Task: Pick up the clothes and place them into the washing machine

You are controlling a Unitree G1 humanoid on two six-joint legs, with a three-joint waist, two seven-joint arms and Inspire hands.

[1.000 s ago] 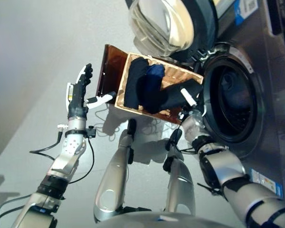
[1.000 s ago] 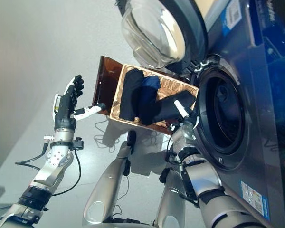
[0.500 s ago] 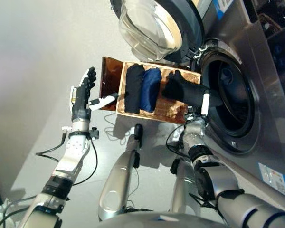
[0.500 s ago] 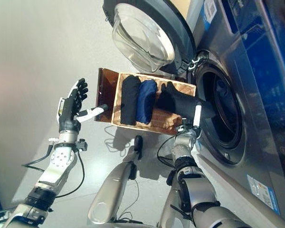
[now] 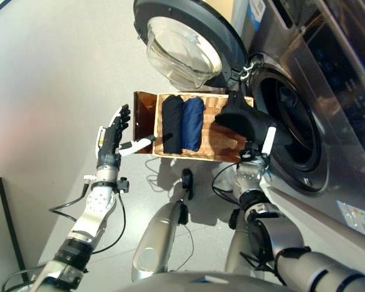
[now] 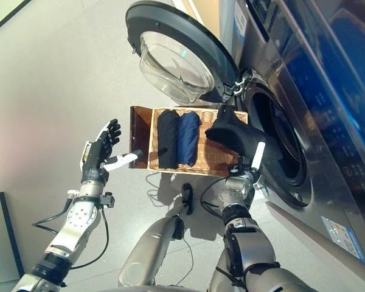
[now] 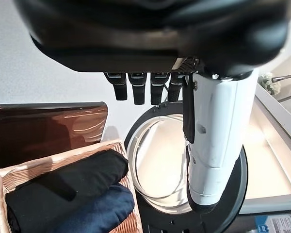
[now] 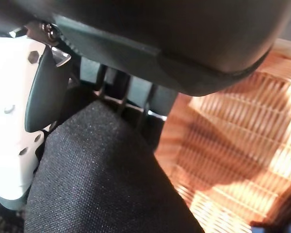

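A shallow wicker basket rests on a low dark brown box beside the washing machine. A rolled black garment and a rolled blue garment lie side by side in it. My right hand is shut on another black garment and holds it above the basket's right end, just in front of the drum opening. In the right wrist view the black cloth sits between thumb and fingers. My left hand is open and empty, in the air left of the box.
The machine's round door stands open above the basket's far side. Light grey floor spreads to the left. In the left wrist view the rolled garments and the door glass lie past my straight fingers.
My right hand has lifted the black garment out of the basket and toward the drum opening. The camera has shifted. The left hand stays open beside the box.
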